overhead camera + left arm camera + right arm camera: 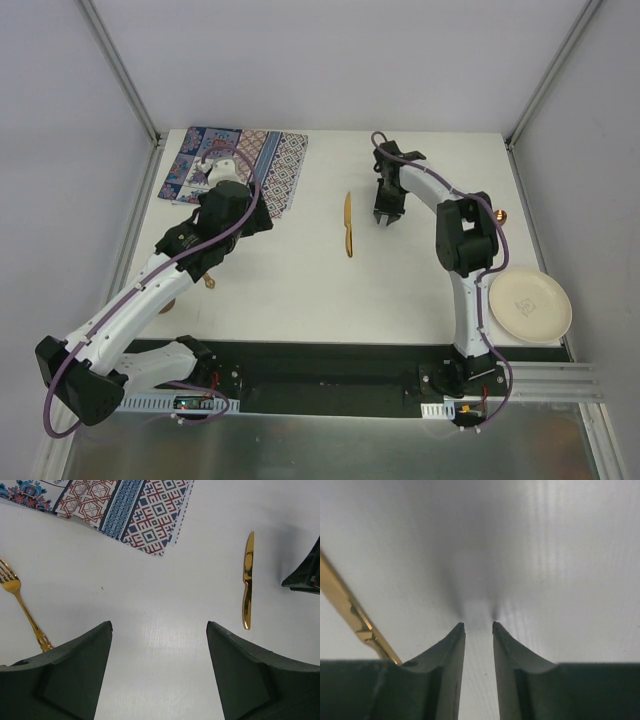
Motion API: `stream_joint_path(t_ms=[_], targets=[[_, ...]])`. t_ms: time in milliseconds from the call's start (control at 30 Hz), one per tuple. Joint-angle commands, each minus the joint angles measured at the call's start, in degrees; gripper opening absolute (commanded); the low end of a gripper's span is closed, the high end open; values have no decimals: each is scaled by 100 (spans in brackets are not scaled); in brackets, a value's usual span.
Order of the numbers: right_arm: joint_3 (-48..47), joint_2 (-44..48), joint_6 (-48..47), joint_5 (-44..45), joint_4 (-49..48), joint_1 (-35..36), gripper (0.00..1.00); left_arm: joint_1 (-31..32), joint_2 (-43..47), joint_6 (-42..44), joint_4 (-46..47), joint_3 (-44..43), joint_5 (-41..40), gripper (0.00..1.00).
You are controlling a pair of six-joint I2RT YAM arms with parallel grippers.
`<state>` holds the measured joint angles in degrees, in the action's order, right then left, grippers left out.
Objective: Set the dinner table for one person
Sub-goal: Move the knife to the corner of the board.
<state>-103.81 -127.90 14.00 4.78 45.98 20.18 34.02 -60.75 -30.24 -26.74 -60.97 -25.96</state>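
we see the fork (pixel 22 605) clearly only from the left wrist, left of the gold knife (pixel 247 580) on the dinner table (pixel 300 290). left gripper (pixel 159 625) gapes empty; right gripper (pixel 478 625), beside the knife, barely parted, empty.

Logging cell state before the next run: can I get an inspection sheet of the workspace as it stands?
Surface: white dinner table, no spills seen.
Job's things: patterned placemat at the far left; gold knife lying flat mid-table; gold fork beside the left arm; white plate at the near right, empty.
Clutter: small copper-coloured item behind the right arm, too hidden to identify.
Grippers: left gripper jaws wide apart, empty, over bare table; right gripper jaws a slit apart, empty, just right of the knife.
Cables: purple cables run along both arms, no snag seen.
Surroundings: aluminium frame rails, white walls.
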Motion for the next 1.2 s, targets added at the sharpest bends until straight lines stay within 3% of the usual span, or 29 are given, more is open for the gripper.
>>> stream_joint_path(t_ms=[0,33,133,967,1167], targets=[[-429,248,-125,23,350,547,37,-62,-138,45,117,50,20,75],[-456,274,-134,-11,368,696,43,-62,-156,44,108,50,29,75],[-430,274,-117,-64,316,899,47,-62,-235,18,117,50,90,75],[-544,-341,226,-363,122,1225,48,-62,-95,88,117,6,99,75],[-719,-517,279,-363,166,1225,43,-62,-95,115,117,-11,91,75]])
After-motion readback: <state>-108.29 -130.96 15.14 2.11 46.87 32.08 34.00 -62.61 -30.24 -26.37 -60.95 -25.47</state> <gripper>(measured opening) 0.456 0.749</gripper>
